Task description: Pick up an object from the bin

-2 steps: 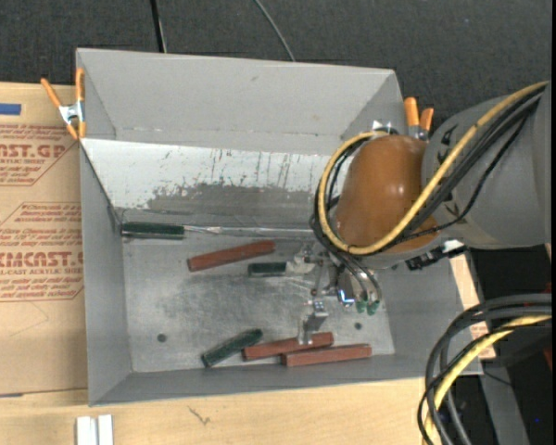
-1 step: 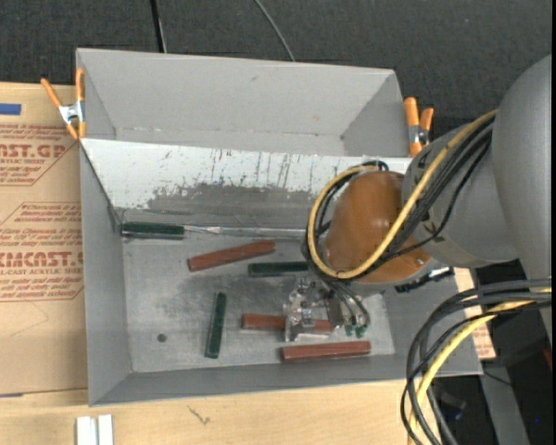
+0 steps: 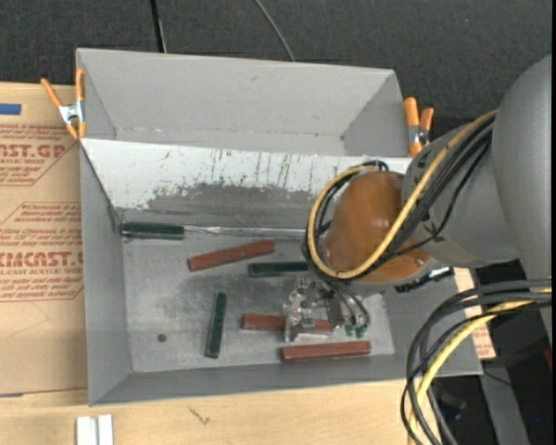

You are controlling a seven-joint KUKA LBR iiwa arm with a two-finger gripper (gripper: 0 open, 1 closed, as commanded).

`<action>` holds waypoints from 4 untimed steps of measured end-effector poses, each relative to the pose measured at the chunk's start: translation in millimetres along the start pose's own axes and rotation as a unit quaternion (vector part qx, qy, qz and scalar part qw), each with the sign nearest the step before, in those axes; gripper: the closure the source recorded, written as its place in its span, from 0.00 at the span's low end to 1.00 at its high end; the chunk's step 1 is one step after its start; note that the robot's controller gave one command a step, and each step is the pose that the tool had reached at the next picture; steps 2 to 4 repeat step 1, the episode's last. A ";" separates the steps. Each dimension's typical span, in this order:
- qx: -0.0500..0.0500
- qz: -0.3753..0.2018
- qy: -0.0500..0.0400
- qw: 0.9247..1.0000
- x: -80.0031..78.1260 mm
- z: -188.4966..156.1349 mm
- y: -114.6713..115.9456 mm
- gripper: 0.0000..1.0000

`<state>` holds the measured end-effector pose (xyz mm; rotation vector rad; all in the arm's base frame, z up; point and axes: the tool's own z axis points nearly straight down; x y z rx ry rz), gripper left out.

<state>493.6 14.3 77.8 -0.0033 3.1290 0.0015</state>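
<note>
My gripper [image 3: 306, 319] reaches down near the bin's front right, below the orange cover. Its metal fingers stand over the right end of a short reddish-brown stick [image 3: 262, 322], touching or just above it; I cannot tell whether they close on it. A longer reddish-brown stick [image 3: 325, 350] lies just in front of the gripper. A dark green stick [image 3: 278, 269] lies just behind it, partly under the cover.
Another reddish-brown stick [image 3: 230, 256] lies at the bin's middle. A dark green stick [image 3: 215, 324] lies upright in the view at front left. A third green stick [image 3: 152, 232] rests along the back wall at the left.
</note>
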 end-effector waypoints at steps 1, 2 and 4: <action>0.000 0.017 0.008 1.000 -0.3 -206.7 -9.8 1.00; 0.000 0.017 0.008 1.000 -0.3 -206.7 -9.8 1.00; 0.000 0.017 0.008 1.000 -0.3 -206.7 -9.8 1.00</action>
